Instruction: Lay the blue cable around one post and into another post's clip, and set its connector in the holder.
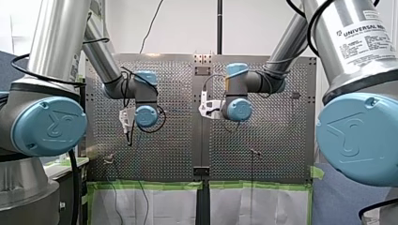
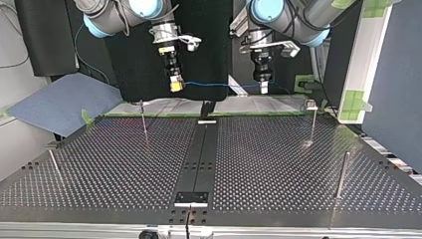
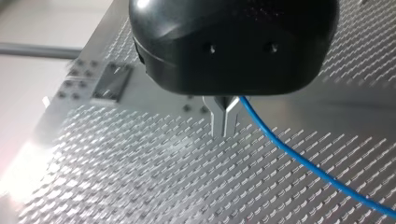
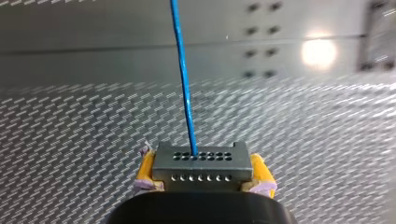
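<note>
Connector is clamped between yellow pads of the right gripper; blue cable, led ahead, is pinched by the left gripper.

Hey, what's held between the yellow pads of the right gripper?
A grey connector with two rows of holes sits between the pads of my right gripper, the blue cable running out of one hole. The gripper's black body covers its rear part.

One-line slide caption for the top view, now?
My right gripper, holding the connector, and my left gripper stretch the blue cable between them above the perforated table, touching no post.
</note>
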### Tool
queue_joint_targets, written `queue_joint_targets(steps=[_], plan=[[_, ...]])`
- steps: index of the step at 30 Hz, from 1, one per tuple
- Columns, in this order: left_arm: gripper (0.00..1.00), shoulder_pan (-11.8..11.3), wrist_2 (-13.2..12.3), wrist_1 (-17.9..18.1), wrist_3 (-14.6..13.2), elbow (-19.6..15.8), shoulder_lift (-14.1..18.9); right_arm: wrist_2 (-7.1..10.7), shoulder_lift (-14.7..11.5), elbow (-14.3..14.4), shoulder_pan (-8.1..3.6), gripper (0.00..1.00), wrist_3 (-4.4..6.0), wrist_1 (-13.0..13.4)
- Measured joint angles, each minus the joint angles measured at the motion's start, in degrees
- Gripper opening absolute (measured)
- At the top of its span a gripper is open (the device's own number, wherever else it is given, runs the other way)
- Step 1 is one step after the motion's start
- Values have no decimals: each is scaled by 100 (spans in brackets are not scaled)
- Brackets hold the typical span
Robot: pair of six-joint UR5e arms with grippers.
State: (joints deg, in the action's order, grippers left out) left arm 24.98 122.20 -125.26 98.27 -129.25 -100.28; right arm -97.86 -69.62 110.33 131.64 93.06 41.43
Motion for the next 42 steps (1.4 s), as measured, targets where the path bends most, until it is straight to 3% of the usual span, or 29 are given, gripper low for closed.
queue_joint_targets(steps=[7,16,20,25,38,42], plan=[[0,-342,225,-349,158,268,349,256,-395,-394,49,0,-95,-374],[0,-510,394,-780,318,581,777,396,-869,-868,142,0,-102,-760],[0,-639,574,-994,500,771,991,461,-1048,-1069,159,0,-102,-855],[0,-791,734,-1235,733,1010,1235,534,-1092,-1308,163,0,-81,-892],[0,-1409,208,-1875,1227,1303,1871,655,-861,-1880,212,0,-155,-1047],[0,-1609,9,-2074,1324,1388,2071,719,-781,-2036,309,0,-237,-1090]])
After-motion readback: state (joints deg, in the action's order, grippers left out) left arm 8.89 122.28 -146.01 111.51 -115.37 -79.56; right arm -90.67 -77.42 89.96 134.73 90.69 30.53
